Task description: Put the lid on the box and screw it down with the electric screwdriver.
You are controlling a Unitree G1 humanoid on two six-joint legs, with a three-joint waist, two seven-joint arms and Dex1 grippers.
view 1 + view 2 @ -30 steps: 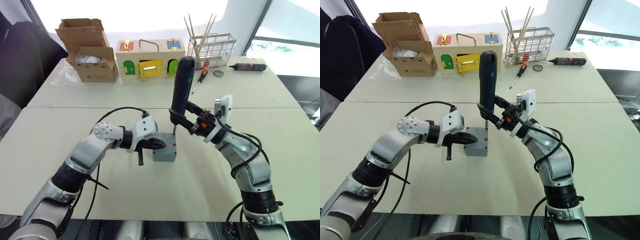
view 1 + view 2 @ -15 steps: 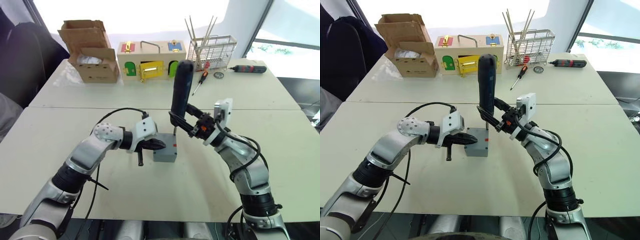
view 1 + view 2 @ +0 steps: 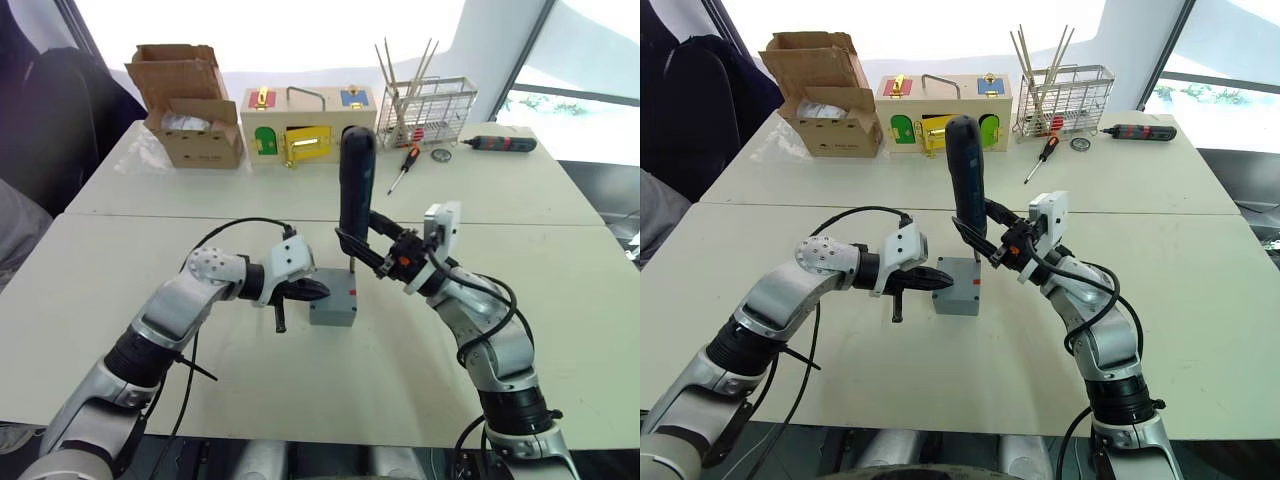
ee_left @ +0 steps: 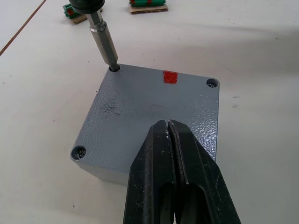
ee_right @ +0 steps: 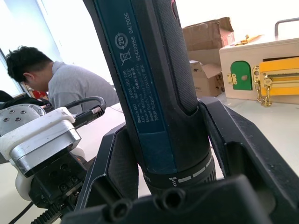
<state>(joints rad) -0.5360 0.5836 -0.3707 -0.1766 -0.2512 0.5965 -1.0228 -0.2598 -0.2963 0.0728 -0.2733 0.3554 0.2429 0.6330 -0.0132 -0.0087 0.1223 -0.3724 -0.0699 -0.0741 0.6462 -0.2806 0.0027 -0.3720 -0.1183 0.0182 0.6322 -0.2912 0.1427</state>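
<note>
My right tool [image 3: 372, 243] grips the screwdriver [image 3: 353, 182], bit in the lid's [image 4: 149, 109] corner hole; my left tool [image 4: 172, 140], closed and empty, presses the lid.

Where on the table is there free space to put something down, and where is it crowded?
The near table is bare in front of the box and out to both sides of the arms. The far edge is crowded: cardboard box, wooden box, wire rack, small screwdriver.

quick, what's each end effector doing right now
Left end effector: closed, empty, tips pressing on the lid.
Right end effector: closed around the electric screwdriver.
</note>
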